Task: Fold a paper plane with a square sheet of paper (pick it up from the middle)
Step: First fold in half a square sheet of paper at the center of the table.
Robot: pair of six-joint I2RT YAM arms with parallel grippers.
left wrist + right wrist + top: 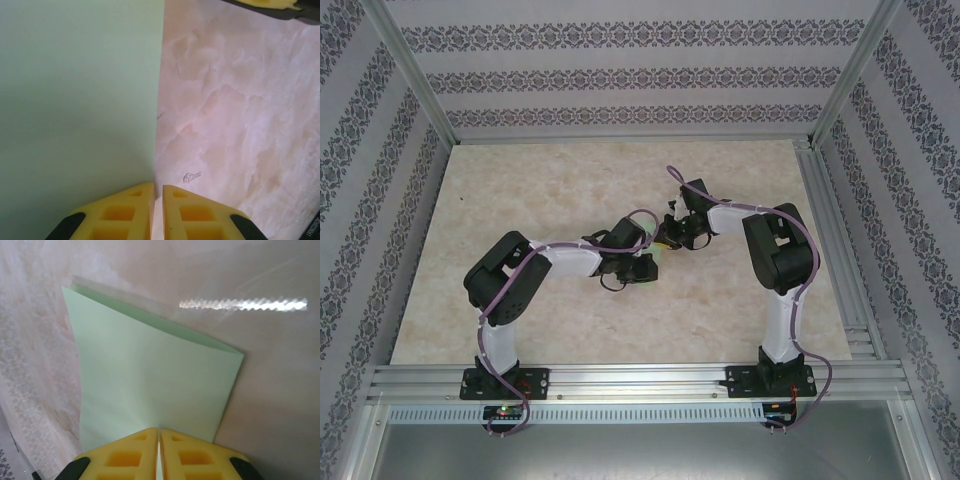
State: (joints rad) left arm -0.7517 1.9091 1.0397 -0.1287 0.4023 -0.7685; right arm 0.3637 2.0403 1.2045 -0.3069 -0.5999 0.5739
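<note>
Two grippers meet over the middle of the table point(520, 190) in your top view, left gripper point(652, 256) and right gripper point(674, 238), with the sheet of paper point(663, 250) between them. Your left wrist view shows jaws pinched on the sheet's edge. Your right wrist view shows jaws clamped on the folded sheet's near edge.

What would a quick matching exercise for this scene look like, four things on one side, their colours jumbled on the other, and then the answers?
Things
1. sheet of paper
2. table top
3. left arm's finger pads
4. walls

Colours
A. yellow
B. white with grey patterned stripes
C. pale mint green
D. marbled beige

Pairs: 1-C, 2-D, 3-A, 4-B
</note>
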